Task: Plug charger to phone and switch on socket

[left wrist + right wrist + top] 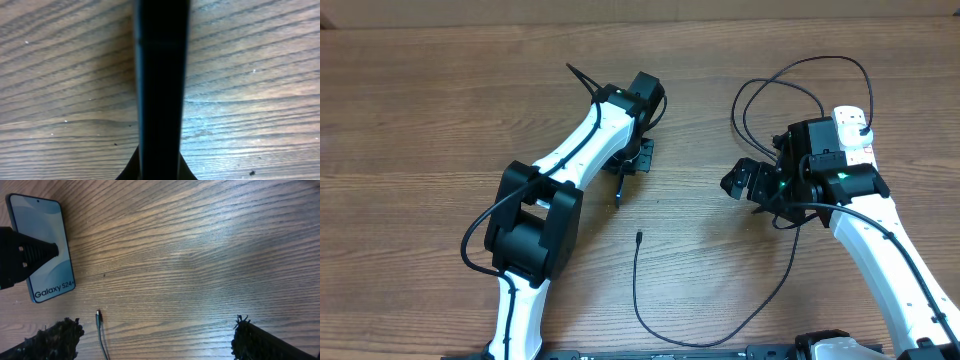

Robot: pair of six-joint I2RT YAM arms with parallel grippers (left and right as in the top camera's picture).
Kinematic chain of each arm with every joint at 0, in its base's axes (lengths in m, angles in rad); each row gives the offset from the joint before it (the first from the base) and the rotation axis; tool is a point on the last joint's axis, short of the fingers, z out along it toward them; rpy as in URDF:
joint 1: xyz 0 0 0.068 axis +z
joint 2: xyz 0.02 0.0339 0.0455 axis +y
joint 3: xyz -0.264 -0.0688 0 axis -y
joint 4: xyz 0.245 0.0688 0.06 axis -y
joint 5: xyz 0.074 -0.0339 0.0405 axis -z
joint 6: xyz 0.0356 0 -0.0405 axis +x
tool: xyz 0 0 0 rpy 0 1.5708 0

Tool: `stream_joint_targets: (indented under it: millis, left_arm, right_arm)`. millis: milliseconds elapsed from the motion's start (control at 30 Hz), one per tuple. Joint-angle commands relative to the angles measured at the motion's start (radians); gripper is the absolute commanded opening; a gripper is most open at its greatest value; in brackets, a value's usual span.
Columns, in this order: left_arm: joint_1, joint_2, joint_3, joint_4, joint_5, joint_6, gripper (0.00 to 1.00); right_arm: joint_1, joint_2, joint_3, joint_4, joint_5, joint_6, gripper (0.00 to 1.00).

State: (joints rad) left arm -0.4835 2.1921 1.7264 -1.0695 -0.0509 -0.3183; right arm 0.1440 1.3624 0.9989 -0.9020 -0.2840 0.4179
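**Left arm's got the phone, charger lying loose**

Watching this rig right now. The left gripper is clamped on the slim rectangular smartphone with the light blue "Galaxy S24" screen, holding it up on its edge over the brown wood-grain table, screen facing the right arm. The right gripper hangs wide open, nothing in it. The long thin black charger cable lies slack on the table, its small connector tip just below the phone and not touching it. The small white power strip with pinkish-red markings sits far right, partly under the right arm.
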Motion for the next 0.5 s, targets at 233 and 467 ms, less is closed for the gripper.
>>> stream_joint_targets:
  millis: [233, 467]
  left_arm:
    - [0.12, -0.13, 0.051, 0.004, 0.536, -0.01, 0.04]
    - [0.225, -0.164, 0.051, -0.003, 0.968, 0.035, 0.04]
  right_arm:
    - [-0.003, 0.003, 0.008, 0.003, 0.006, -0.008, 1.0]
    - [-0.003, 0.003, 0.008, 0.003, 0.006, -0.008, 1.0]
